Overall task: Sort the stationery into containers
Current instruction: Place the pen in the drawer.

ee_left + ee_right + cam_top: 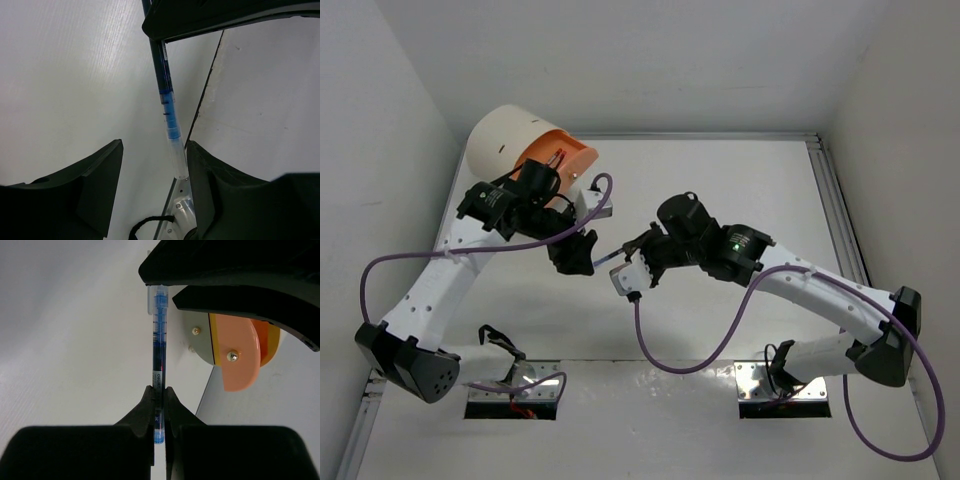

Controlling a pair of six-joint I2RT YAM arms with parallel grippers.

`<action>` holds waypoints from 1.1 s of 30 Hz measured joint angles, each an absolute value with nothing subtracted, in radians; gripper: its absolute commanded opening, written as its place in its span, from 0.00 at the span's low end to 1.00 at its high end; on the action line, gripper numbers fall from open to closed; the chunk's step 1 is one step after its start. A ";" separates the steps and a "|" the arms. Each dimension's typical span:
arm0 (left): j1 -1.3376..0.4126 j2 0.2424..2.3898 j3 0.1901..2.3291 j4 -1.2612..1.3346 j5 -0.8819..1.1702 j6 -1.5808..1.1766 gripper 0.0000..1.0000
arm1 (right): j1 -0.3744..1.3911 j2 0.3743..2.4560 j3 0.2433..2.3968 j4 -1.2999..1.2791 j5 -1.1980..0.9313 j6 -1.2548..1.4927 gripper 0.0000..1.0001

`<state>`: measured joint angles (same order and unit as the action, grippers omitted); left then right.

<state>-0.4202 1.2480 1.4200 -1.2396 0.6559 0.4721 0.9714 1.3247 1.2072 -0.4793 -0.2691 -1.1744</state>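
The blue pen [159,355] is hanging in the air above the white bench [720,190], stretched between the two tools just left of the bench's middle. The right tool [159,395] is pinching it near its dark-blue end, the jaws pressing narrowly on the barrel from both sides. In the left wrist view the pen's clear end is reaching into the gap of the left tool [152,170], whose jaws are standing wide apart. The barrel is running close beside one finger [200,175], and I cannot tell whether it is touching; the other finger is sitting well clear of it. In the top view the two tools are facing each other tip to tip. Beyond the left tool, the cream-white bucket [510,140] is lying tilted at the far left corner, its orange inside facing the arms. Purple cables [670,365] are looping from both arms.
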 measured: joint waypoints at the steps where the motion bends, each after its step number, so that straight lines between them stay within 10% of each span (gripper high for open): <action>1: -0.420 1.248 1.417 -1.239 0.654 0.471 0.58 | 0.972 1.325 1.209 -0.479 -0.269 -1.174 0.00; 5: -0.421 1.248 1.415 -1.237 0.647 0.467 0.48 | 0.972 1.325 1.214 -0.480 -0.266 -1.174 0.00; 9: -0.421 1.248 1.415 -1.225 0.629 0.454 0.06 | 0.972 1.325 1.214 -0.466 -0.260 -1.174 0.01; 12: -0.420 1.243 1.401 -1.202 0.619 0.435 0.00 | 0.972 1.324 1.213 -0.445 -0.246 -1.160 0.60; 15: -0.396 1.240 1.391 -1.158 0.591 0.392 0.00 | 0.978 1.313 1.192 -0.373 -0.246 -1.112 0.87; 33: -0.130 1.481 1.727 -0.949 0.110 0.204 0.00 | 0.873 1.177 0.934 -0.072 -0.138 -0.711 0.95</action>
